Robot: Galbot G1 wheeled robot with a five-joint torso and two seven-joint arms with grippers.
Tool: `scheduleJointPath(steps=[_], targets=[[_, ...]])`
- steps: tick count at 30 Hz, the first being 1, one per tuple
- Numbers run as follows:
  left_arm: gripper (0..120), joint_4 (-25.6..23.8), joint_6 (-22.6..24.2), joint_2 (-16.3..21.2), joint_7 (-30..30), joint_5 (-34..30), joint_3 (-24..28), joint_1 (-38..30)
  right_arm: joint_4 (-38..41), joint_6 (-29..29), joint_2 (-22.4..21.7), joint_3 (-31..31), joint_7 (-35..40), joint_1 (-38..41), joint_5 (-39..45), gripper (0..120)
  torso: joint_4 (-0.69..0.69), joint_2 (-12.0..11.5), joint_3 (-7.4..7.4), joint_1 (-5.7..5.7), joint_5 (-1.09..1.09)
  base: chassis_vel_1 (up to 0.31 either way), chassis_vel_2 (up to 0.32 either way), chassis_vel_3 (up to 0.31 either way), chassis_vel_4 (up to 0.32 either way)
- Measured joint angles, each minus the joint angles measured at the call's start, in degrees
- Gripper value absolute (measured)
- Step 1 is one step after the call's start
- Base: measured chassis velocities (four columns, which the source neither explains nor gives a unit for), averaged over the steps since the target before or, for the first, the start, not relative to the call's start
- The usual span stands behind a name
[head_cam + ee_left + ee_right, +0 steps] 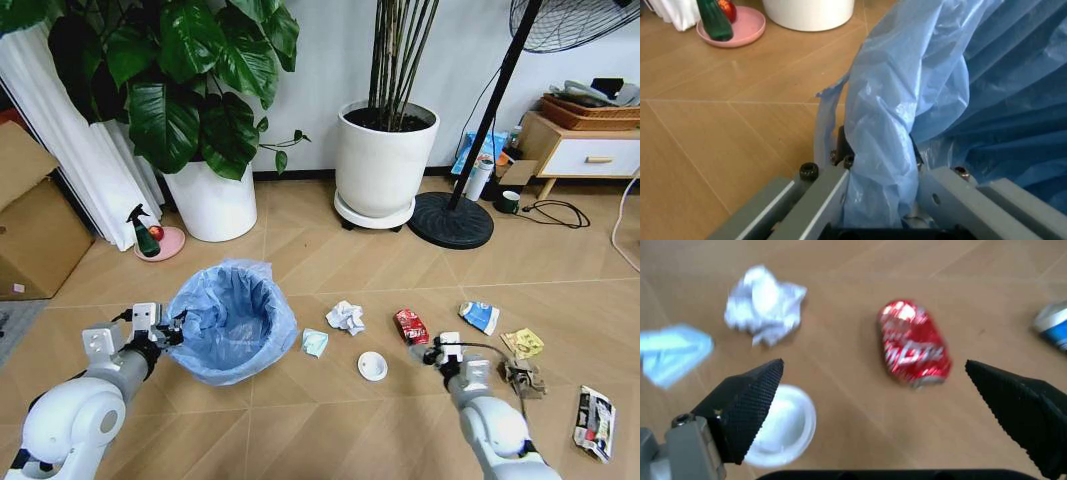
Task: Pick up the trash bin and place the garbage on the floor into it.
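crushed red can (913,345), white script, perhaps Coca-Cola

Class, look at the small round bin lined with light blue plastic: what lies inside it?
Inside the small round bin lined with crinkly light blue plastic, only the bag's folds show; no litter is visible, though the creases hide its bottom. The left gripper clamps its rim.

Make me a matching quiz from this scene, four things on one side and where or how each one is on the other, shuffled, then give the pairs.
Things:
1. Round trash bin lined with a crinkly light blue bag
2. Crushed red can
3. Left gripper
4. Right gripper

States:
A. Open, poised above the floor near the can
B. Lying on the wooden floor beside the crumpled white paper
C. Shut on the bin's bag-covered rim
D. Standing upright, mouth open

Pairs: 1-D, 2-B, 3-C, 4-A
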Motion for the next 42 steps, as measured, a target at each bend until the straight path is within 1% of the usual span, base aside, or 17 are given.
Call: scheduleJointPath(steps=[2,5,6,10,11,13,15,21,25,29,37,42], targets=[[0,-0.03,0.0,0.0,-0.02,0.0,0.06,-0.02,-1.11,-0.27,-0.87,-1.08,-0.43,0.79,0.41,100,-0.01,0.0,0.0,0.0,-0.02,0.0,0.0,0.0,0.0],[0,-0.17,0.0,-0.15,-0.14,0.17,0.1,-0.01,-4.65,-0.86,-3.8,-5.13,-1.89,4.35,2.42,100,-0.01,0.0,0.0,0.0,-0.01,0.0,0.0,0.0,0.0],[0,-0.17,0.0,-0.15,-0.14,0.17,0.1,-0.01,-4.65,-0.86,-3.8,-5.13,-1.89,4.35,2.42,100,-0.01,0.0,0.0,0.0,-0.01,0.0,0.0,0.0,0.0],[0,-0.44,0.0,-0.54,-0.29,0.43,0.14,0.07,-10.35,0.17,-7.81,-10.75,-5.6,10.14,1.95,100,0.01,0.0,0.0,0.0,-0.02,0.0,0.0,0.0,0.0],[0,-0.44,0.0,-0.54,-0.29,0.43,0.14,0.07,-10.35,0.17,-7.81,-10.75,-5.6,10.14,1.95,100,0.01,0.0,0.0,0.0,-0.02,0.0,0.0,0.0,0.0],[0,-0.53,0.0,-0.66,-0.29,0.53,0.14,0.07,-12.78,0.59,-9.39,-13.33,-6.53,12.39,2.36,100,0.0,0.0,0.0,0.0,-0.02,0.0,0.0,0.0,0.0],[0,-0.54,0.0,-0.81,-0.32,0.64,0.14,0.03,-15.06,0.9,-10.02,-15.46,-7.53,14.28,2.73,100,-0.01,-0.01,0.0,0.01,-0.03,0.0,0.0,0.0,0.0],[0,-0.54,0.0,-1.0,-0.32,0.77,0.14,0.04,-17.65,1.19,-9.62,-17.67,-8.02,16.12,3.27,100,-0.01,-0.01,0.0,0.01,-0.01,0.0,0.0,0.0,0.0],[0,-0.5,-0.02,-1.17,-0.3,1.0,0.14,0.08,-20.63,1.66,-8.53,-19.94,-8.23,17.88,2.57,100,0.0,-0.01,0.0,0.01,-0.02,0.0,0.0,0.0,0.0],[0,-0.42,-0.04,-1.21,-0.28,1.04,0.14,0.07,-21.75,1.67,-7.87,-20.52,-8.23,18.45,2.17,100,0.0,-0.01,0.0,0.01,-0.01,0.0,0.0,0.0,0.0],[0,-0.18,-0.11,-1.08,-0.15,1.03,0.11,-0.08,-27.16,2.1,-4.17,-21.27,-7.67,20.83,-0.61,100,0.0,-0.01,0.0,0.0,-0.02,0.0,0.0,0.0,0.0],[0,-0.02,-0.13,-1.06,-0.13,1.02,0.2,-0.1,-28.49,2.1,-3.22,-21.13,-7.23,21.18,-1.26,100,0.0,-0.01,0.0,0.0,-0.02,0.0,0.0,0.0,0.0]])
